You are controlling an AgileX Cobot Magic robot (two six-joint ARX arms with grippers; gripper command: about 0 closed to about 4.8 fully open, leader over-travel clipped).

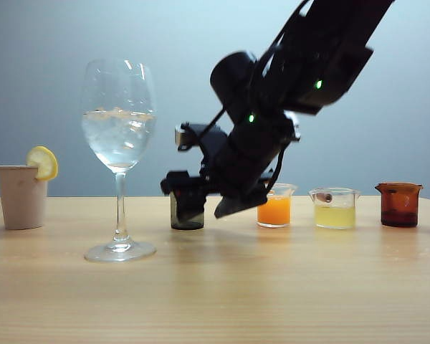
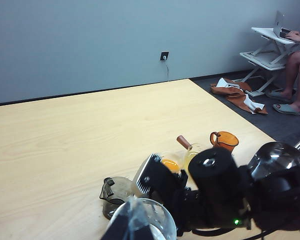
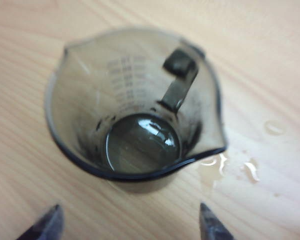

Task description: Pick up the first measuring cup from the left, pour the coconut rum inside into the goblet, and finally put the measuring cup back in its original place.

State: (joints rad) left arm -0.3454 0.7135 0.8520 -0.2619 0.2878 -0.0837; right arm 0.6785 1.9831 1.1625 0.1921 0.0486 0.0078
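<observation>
The measuring cup (image 1: 187, 213) stands upright on the table (image 1: 215, 301), between the goblet (image 1: 119, 136) and the orange cup (image 1: 274, 209), with the right gripper (image 1: 190, 204) low just around it in the exterior view. In the right wrist view the cup (image 3: 135, 110) sits on the wood apart from the two fingertips (image 3: 212, 225), which stand wide on either side of its near rim without touching it: the right gripper (image 3: 130, 225) is open and holds nothing. The cup looks nearly empty, with only a shine at its bottom, and small clear drops (image 3: 230, 165) lie on the table beside its pour lip. The goblet holds clear liquid with ice. Right of the orange cup stand a pale yellow cup (image 1: 335, 208) and an amber cup (image 1: 399, 204); a beige cup (image 1: 21, 196) with a lemon slice (image 1: 43, 162) stands at far left. The left wrist view sees the right arm (image 2: 225, 195), the grey cup (image 2: 115, 194) and the goblet's rim (image 2: 145, 220) from above; the left gripper's closed fingertips show at the bottom edge.
</observation>
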